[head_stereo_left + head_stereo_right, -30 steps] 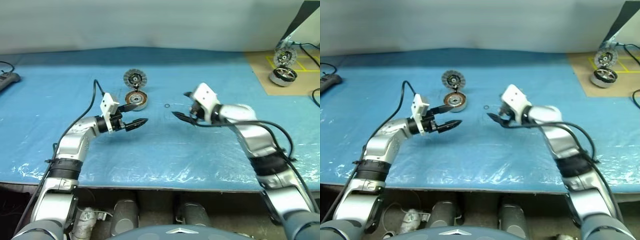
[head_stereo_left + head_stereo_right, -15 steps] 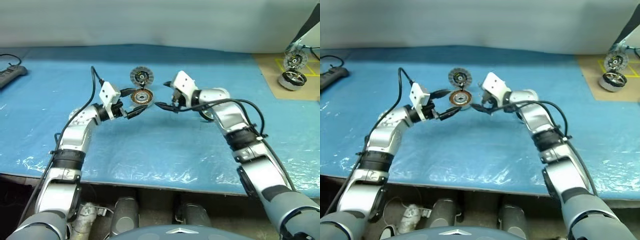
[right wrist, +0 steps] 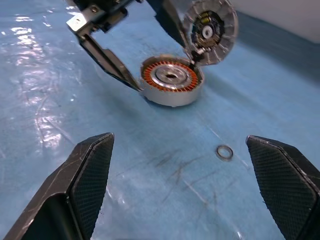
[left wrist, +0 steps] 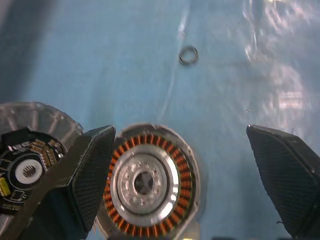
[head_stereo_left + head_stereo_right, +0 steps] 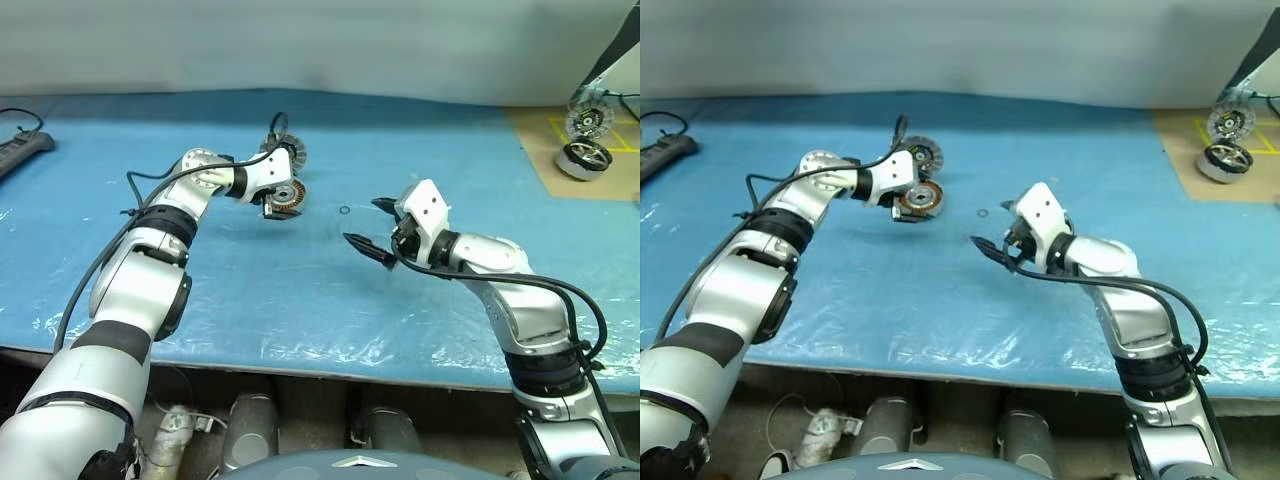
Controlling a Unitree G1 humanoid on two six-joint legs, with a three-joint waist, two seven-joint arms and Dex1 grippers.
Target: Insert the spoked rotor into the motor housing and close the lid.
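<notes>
- Left wrist view: left pincer [image 4: 182,175] spread wide, holding nothing, hovering right over the motor housing [image 4: 146,183]; one finger overlaps the housing edge in view, contact can't be confirmed.
- Motor housing sits on the blue-covered desk [image 5: 250,290], copper windings exposed, lid [image 3: 209,31] hinged up at its far side, striped inner face showing.
- Right pincer [image 5: 376,228] also wide open and empty, held above the desk well apart from the housing, pointing toward it.
- Small thin ring [image 3: 224,152] lies flat on the desk between housing and right pincer; plain, with no spokes, so not the spoked rotor.
- Twin motor unit [image 5: 582,150] at far right on a brown mat, not part of this.
- Step judged: rotor not yet picked up, housing empty, lid not closed.
- Risks:
  - thin, flat ring on slick plastic sheeting; pincer fingers could skid it away or fail to get under it.
  - left pincer so close to the housing could nudge it or knock the upright lid shut before the rotor goes in.
  - wrinkled cover could snag the fingertips.
</notes>
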